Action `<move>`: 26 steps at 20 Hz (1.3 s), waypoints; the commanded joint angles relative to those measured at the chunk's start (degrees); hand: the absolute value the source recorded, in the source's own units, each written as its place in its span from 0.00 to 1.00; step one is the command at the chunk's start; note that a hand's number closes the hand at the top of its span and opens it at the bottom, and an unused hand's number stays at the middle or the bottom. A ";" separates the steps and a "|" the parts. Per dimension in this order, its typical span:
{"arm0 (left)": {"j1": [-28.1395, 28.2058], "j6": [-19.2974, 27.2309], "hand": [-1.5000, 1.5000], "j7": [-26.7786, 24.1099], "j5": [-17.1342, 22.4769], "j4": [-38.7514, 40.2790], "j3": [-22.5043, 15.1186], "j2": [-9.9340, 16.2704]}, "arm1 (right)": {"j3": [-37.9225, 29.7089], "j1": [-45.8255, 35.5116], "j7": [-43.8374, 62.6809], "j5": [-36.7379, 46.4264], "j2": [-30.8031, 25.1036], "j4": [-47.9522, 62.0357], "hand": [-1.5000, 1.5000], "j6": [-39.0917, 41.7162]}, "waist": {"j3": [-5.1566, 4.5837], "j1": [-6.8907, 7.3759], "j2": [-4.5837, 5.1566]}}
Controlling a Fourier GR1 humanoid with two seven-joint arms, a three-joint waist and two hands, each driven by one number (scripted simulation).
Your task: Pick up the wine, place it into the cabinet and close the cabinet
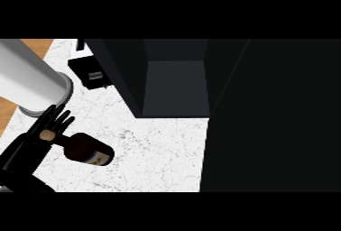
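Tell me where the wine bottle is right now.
In the head view the wine bottle sits at lower left over the white marbled counter, its neck beside the left hand, below and left of the open dark cabinet.

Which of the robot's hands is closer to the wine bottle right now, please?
The left. The left hand is at the neck of the wine bottle, on the counter's left side. The right hand is not in view.
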 commanded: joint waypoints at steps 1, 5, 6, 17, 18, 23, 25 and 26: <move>-2.43 -0.73 0.00 -1.00 -1.36 3.79 -0.36 0.57 | 2.74 -1.26 8.43 -0.74 0.36 -11.34 0.00 -2.52 | -0.04 -0.06 -0.08; -1.43 -1.55 0.00 -3.60 -2.95 4.91 -1.27 -0.66 | 0.90 2.86 2.98 -1.80 0.71 -8.65 0.00 0.01 | 0.02 0.12 -0.04; -0.23 -3.04 0.00 -5.58 -3.66 5.00 -1.09 -0.27 | -0.89 -1.01 3.43 -2.37 0.40 -5.20 0.00 -0.42 | 0.01 0.35 0.00; -2.58 -1.89 0.00 -15.22 -12.47 13.20 -3.05 -2.46 | 0.39 0.05 6.64 -1.93 1.24 -8.65 0.00 -0.54 | 0.00 0.01 -0.03; -4.41 -1.64 0.00 -13.93 -12.01 14.46 -2.80 -1.38 | -4.71 -1.28 6.46 -6.27 -0.73 -8.46 0.00 0.71 | 0.02 -0.03 0.00; -5.30 -1.45 0.00 -20.68 -16.44 20.46 -3.42 -1.63 | 0.06 2.95 3.16 -3.43 1.33 -9.30 0.00 1.95 | -0.01 -0.23 -0.01; -4.82 -0.89 0.00 -22.84 -18.26 21.78 -4.28 -1.77 | -4.10 -4.94 6.45 -4.87 0.17 -4.68 0.00 0.11 | -0.01 0.25 0.04; -4.50 -1.47 0.00 -20.37 -16.32 19.78 -3.92 -1.08 | -0.47 0.17 7.00 -2.68 0.69 -9.46 0.00 0.89 | 0.01 0.14 -0.05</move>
